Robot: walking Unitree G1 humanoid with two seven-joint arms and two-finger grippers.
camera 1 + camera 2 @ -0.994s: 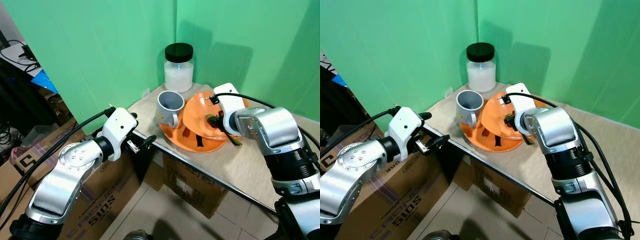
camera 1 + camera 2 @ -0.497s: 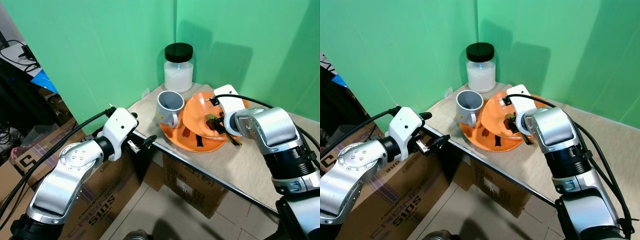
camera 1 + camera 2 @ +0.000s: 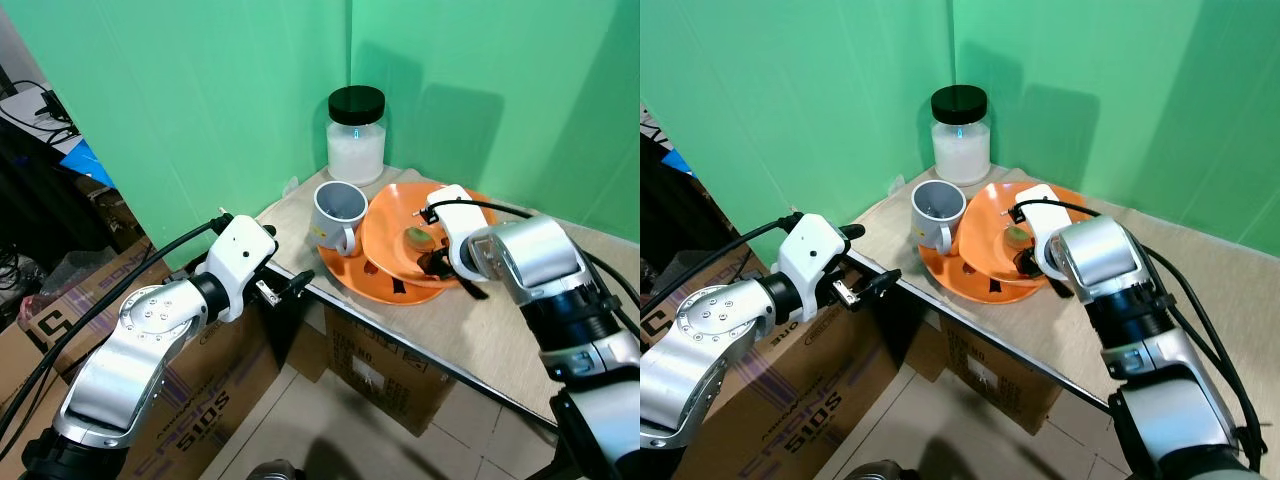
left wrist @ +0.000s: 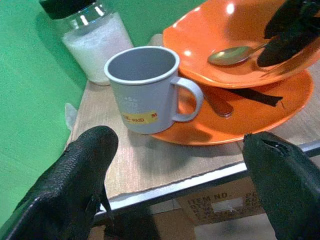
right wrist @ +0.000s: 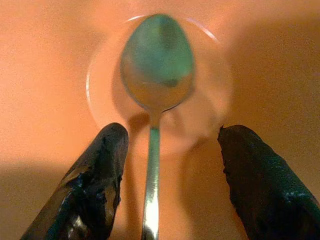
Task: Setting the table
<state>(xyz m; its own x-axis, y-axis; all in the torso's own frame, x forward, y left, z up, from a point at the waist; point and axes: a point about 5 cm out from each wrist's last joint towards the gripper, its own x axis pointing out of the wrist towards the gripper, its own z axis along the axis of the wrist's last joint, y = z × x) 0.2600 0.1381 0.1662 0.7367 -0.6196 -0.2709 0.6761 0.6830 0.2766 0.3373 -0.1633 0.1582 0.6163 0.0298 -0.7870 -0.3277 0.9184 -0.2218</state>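
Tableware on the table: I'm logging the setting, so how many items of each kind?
Orange plates: 1
Orange bowls: 1
Grey mugs: 1
Spoons: 1
Jars: 1
Other cutlery: 2
Total: 7

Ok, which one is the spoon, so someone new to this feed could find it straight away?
Start at the wooden table in the green-walled corner and find the orange bowl beside the grey mug. The spoon lies in that bowl's middle, between the right gripper's open fingers: the one shiny metal thing there.
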